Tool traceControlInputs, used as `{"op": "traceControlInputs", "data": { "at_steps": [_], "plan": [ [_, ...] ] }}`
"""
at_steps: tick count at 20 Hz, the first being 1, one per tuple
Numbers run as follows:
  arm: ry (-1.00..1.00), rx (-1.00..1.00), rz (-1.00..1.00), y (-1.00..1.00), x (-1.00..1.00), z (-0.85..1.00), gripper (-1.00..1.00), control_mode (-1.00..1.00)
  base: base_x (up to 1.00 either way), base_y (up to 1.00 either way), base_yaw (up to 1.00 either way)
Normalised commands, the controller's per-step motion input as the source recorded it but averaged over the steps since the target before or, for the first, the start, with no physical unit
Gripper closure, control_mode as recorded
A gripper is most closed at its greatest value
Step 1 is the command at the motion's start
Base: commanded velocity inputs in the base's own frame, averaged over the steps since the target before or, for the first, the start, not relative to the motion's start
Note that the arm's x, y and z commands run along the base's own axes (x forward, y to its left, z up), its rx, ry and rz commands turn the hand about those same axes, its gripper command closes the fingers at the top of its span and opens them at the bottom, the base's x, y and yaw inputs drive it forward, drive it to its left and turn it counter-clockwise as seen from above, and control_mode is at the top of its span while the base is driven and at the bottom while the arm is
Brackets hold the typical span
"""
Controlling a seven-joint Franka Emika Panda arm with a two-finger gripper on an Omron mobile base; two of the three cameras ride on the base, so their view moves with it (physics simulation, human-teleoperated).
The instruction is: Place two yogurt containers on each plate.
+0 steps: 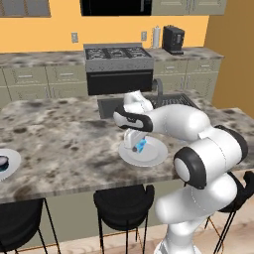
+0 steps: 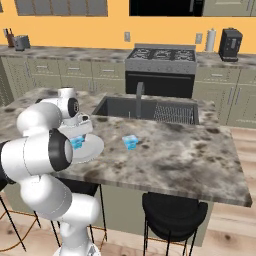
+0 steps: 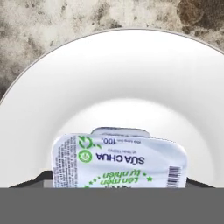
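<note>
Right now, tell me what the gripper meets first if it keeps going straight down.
The light-blue yogurt container right under the gripper, with the plate beneath it. Contact depth is unclear.

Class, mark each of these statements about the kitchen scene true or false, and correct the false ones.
1. A light-blue yogurt container sits on the plate under the gripper. True.
2. Another light-blue yogurt container stands on the bare island counter, off any plate. True.
3. The second plate at the left edge of the left base view holds a light-blue tub. False: it holds a dark round yogurt cup.
4. The tub under the hand has a plain, unprinted lid. False: the hand view shows a white lid with green and dark lettering.
5. The sink lies behind the island counter's working area, with a faucet at its edge. True.
</note>
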Motion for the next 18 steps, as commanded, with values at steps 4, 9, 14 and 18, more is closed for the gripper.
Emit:
{"op": "traceControlInputs", "data": {
  "at_steps": [4,9,14,18],
  "plan": [
    [0.00,0.00,0.00,0.04,0.00,0.04,-1.00,-1.00,0.00,0.00,0.00],
    [0.00,0.00,0.00,0.00,-0.09,0.46,-1.00,-1.00,0.00,0.00,0.00],
    [0.00,0.00,-0.01,-0.19,-0.06,0.46,-1.00,-1.00,0.00,0.00,0.00],
    [0.01,0.00,-0.08,-0.69,0.06,0.36,-1.00,-1.00,0.00,0.00,0.00]
  ]
}}
